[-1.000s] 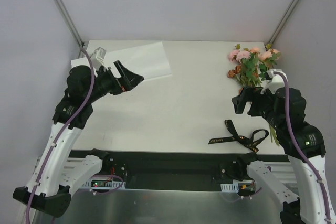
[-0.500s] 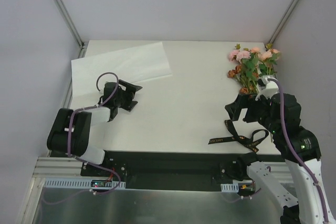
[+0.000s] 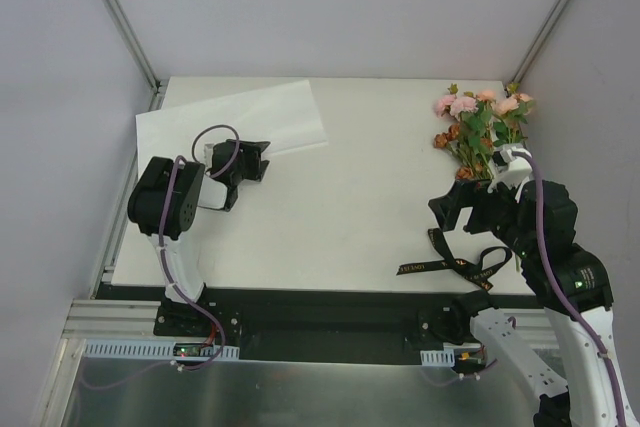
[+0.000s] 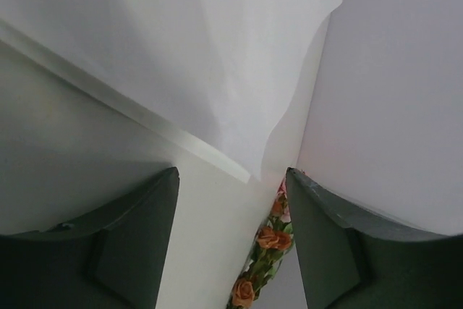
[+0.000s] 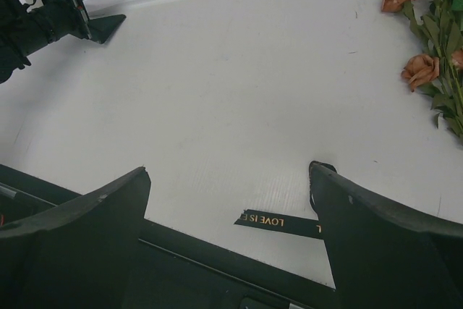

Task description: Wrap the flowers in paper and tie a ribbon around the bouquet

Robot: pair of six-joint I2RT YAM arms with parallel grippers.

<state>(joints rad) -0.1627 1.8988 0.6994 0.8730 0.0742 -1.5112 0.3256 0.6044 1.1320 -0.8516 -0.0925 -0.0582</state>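
Note:
The white paper (image 3: pixel 240 119) lies flat at the table's back left. In the left wrist view the paper (image 4: pixel 181 48) fills the top. My left gripper (image 3: pixel 260 162) is low at the paper's near edge, pointing right. Its jaws are partly apart around bare table (image 4: pixel 231 173), holding nothing. The flowers (image 3: pixel 480 127) lie at the back right, and show far off between the left fingers (image 4: pixel 264 251). The black ribbon (image 3: pixel 455 265) with gold letters lies near the front edge. My right gripper (image 3: pixel 442 222) hovers wide open above the ribbon's end (image 5: pixel 278 220), empty (image 5: pixel 230 170).
The table's black front rail (image 5: pixel 181 258) runs just below the ribbon. Grey walls close in the back and both sides. Bare white table (image 3: pixel 360 197) lies between the paper and the flowers. The left gripper (image 5: pixel 79 9) shows in the right wrist view's top left.
The left arm has reached down to the table, and its gripper now sits by the paper's near edge with narrower jaws. The right gripper dropped slightly toward the ribbon.

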